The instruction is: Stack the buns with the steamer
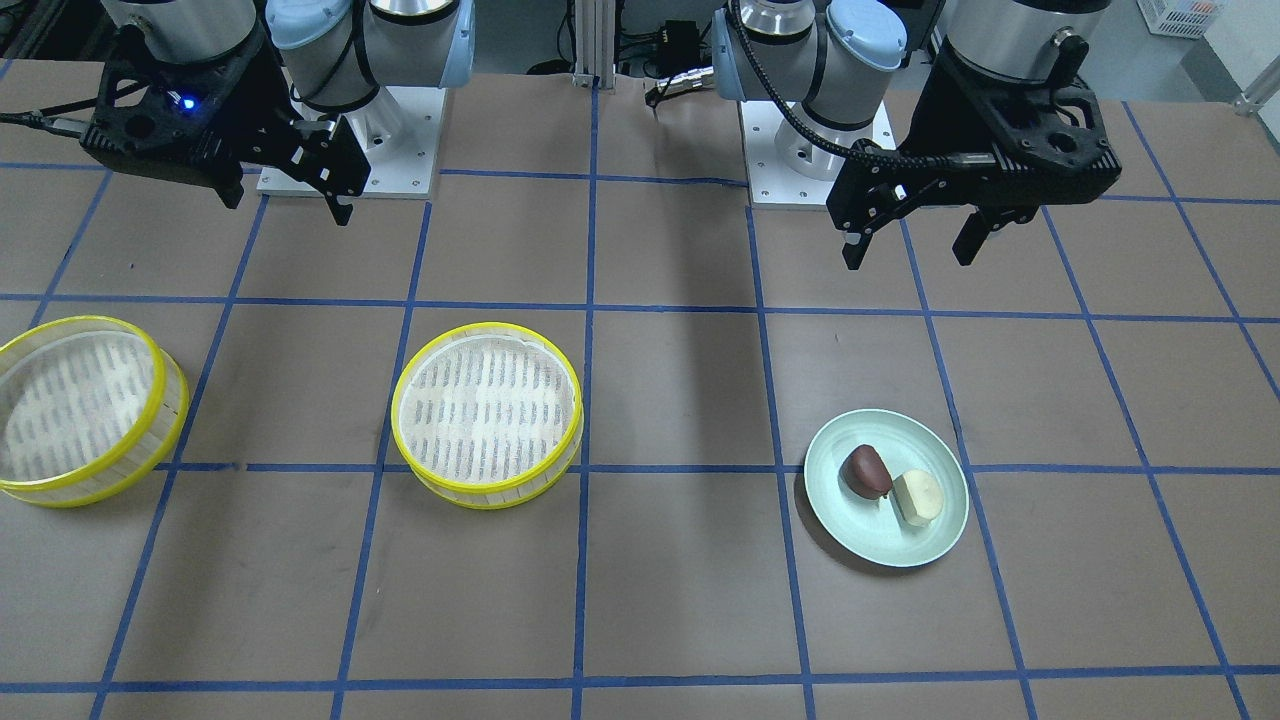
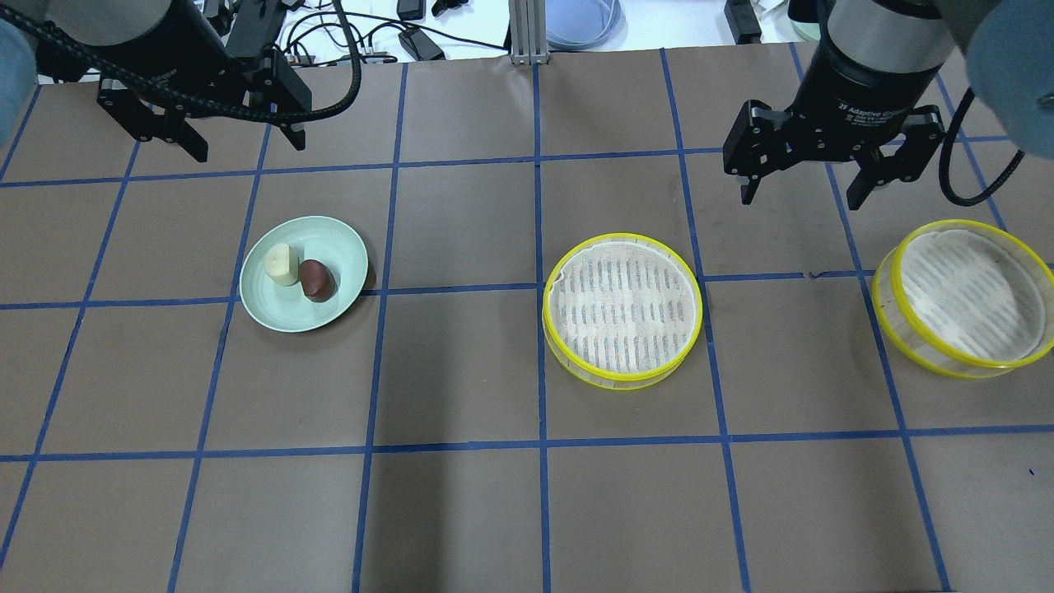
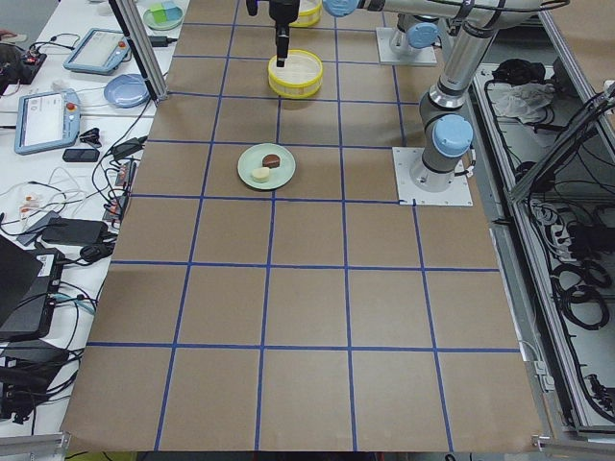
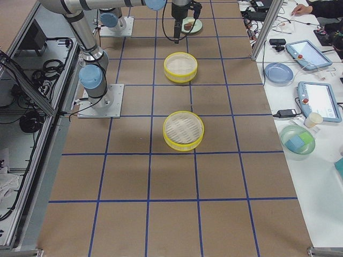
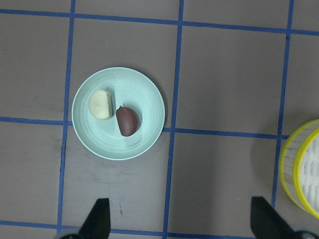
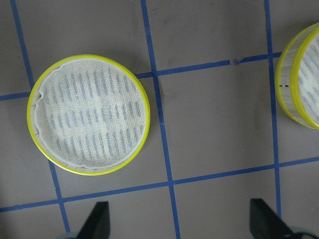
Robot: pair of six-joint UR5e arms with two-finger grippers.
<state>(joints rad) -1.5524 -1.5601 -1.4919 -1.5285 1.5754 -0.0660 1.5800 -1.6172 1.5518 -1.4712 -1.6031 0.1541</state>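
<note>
Two buns lie side by side on a pale green plate (image 2: 331, 239): a dark reddish-brown bun (image 2: 316, 278) and a pale cream bun (image 2: 282, 264). They also show in the left wrist view, the brown bun (image 5: 128, 121) next to the cream bun (image 5: 101, 104). A yellow-rimmed steamer tray (image 2: 622, 298) with a cloth liner stands mid-table, and a second steamer tray (image 2: 963, 296) stands at the right. My left gripper (image 2: 245, 147) is open and empty, high up, behind the plate. My right gripper (image 2: 800, 198) is open and empty, high up, behind and between the two trays.
The table (image 2: 461, 511) is brown paper with a blue tape grid. A metal post (image 2: 527, 33) stands at the far edge, with cables and devices beyond it. The arm bases (image 1: 350, 150) sit at the robot's side.
</note>
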